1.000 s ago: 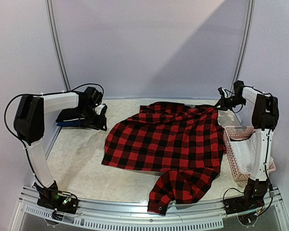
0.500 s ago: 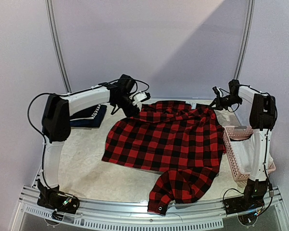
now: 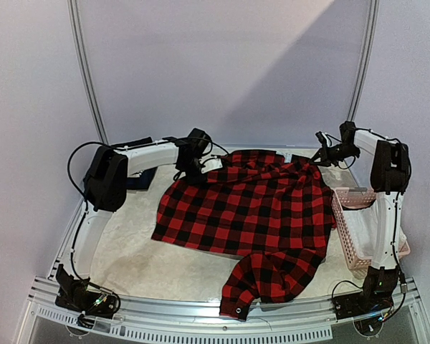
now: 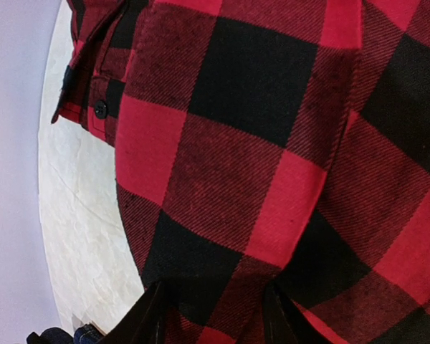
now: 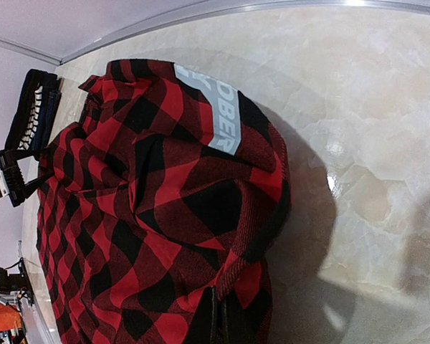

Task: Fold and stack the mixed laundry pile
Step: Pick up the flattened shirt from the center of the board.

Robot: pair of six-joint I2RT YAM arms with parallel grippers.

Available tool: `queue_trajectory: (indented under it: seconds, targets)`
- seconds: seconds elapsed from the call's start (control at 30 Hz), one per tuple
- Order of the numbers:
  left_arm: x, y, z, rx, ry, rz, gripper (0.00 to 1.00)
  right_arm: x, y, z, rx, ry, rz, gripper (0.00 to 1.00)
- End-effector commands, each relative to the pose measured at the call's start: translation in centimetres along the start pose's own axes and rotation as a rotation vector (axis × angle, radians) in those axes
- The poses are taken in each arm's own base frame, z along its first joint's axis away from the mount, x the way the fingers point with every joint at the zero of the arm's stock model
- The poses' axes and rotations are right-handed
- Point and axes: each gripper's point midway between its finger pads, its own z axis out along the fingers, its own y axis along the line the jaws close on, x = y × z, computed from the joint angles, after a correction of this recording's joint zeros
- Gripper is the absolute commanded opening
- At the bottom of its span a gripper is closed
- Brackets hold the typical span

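Top external gives you 1 plaid shirt, and right wrist its neck label reading "OBER". Right gripper pinches it; left gripper stands parted.

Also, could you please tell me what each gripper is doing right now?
Left gripper: open, jaws apart over the plaid shirt.
Right gripper: shut on the plaid shirt's far edge.

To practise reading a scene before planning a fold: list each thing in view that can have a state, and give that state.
plaid shirt, spread out, unfolded, one sleeve bunched at the near side.
dark clothes, folded, lying at the far left.
pink basket, upright, something white inside.
left gripper, open, at the shirt's far-left corner.
right gripper, shut on the shirt's far-right corner.
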Motion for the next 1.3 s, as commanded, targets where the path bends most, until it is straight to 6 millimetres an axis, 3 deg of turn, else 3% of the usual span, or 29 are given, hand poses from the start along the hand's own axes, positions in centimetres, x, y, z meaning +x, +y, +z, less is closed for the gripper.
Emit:
queue_trajectory:
  seconds: [0.0,0.13,0.3,0.5,0.7,0.83,0.97,1.03,1.17,1.27]
  targets:
    - [-0.5,-0.5,-0.1,0.005,0.007,0.045,0.47,1.0,-0.5,0.9,-0.026,0.028,0.04,0.0]
    - [-0.4,-2.3,-1.6,0.085,-0.038,0.102,0.5,0.9,-0.5,1.0,-0.032,0.025,0.044,0.0]
    - [0.6,-1.6,-0.5,0.027,0.022,0.156,0.51,0.9,-0.5,1.2,-0.042,0.023,0.057,0.0]
    - [-0.4,1.5,0.1,-0.126,0.044,0.118,0.45,1.2,-0.7,1.5,-0.047,0.033,0.07,0.0]
    - [-1.7,4.0,-1.9,-0.178,-0.011,0.088,0.4,1.2,-0.8,1.6,-0.043,0.031,0.063,0.0]
    - [-1.8,4.6,-2.2,-0.16,-0.029,0.067,0.25,1.2,-1.0,1.8,-0.043,0.03,0.07,0.0]
    - [-1.7,3.7,-2.1,-0.11,-0.039,0.069,0.02,1.3,-1.1,1.9,-0.045,0.03,0.073,0.0]
    - [-1.5,3.7,-2.3,-0.109,-0.03,0.073,0.0,1.2,-0.9,1.8,-0.048,0.028,0.07,0.0]
    - [-0.4,5.9,-4.4,-0.186,0.016,0.067,0.0,0.1,0.3,0.9,-0.066,0.001,0.037,0.0]
    - [0.7,8.4,-7.8,-0.264,0.041,0.031,0.0,-0.8,1.7,-0.3,-0.077,-0.032,0.001,0.0]
